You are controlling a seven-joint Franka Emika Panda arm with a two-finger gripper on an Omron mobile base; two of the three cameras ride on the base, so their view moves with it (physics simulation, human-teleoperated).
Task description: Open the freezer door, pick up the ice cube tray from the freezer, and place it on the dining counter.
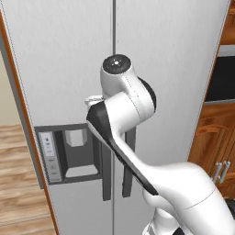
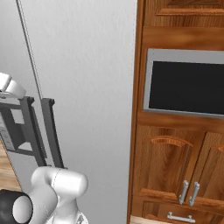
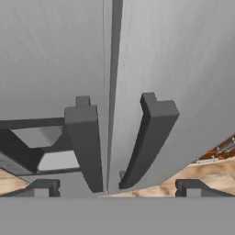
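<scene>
Claw (image 3: 114, 186): standing wide open, holding nothing, hanging in front of both handles.
Freezer door (image 1: 64, 69): staying closed, dispenser (image 1: 73, 153) side.
Handle (image 3: 85, 147): looking stiff and smooth; nothing gripping it yet.
Tray: hiding behind the door.

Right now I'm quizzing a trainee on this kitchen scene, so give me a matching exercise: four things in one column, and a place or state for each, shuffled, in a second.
Things:
1. freezer door
2. gripper
3. wider plain door
4. black oven window

Places or states:
A. set in the wooden cabinets beside the fridge
B. closed, with no dispenser
C. open, facing the two dark handles
D. closed, carrying the recessed dispenser panel

Pairs: 1-D, 2-C, 3-B, 4-A
</scene>
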